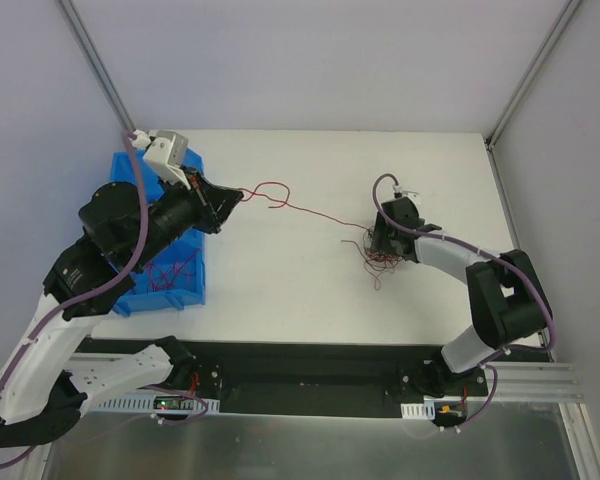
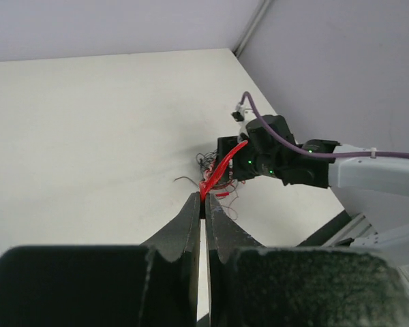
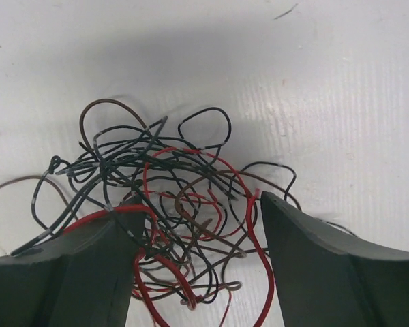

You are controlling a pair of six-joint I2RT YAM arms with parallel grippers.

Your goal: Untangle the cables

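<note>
The tangle (image 3: 170,180) of thin red and dark wires lay on the table (image 1: 280,290) directly beneath the right gripper (image 3: 199,218), whose jaws stood spread astride it, pinching nothing. From the tangle one red wire (image 1: 305,210) ran out leftward to the left gripper (image 2: 203,199), which was well apart from the tangle and pressed shut on the wire's end. Any pull would likely follow that line.

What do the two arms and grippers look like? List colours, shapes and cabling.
Both arms alternate white shell links with bulky black joints: left arm, right arm. A thick purple cable runs along each. The left gripper and right gripper have black, wedge-shaped fingers with a matte, grainy surface. Small green lights glow on the right wrist.
</note>
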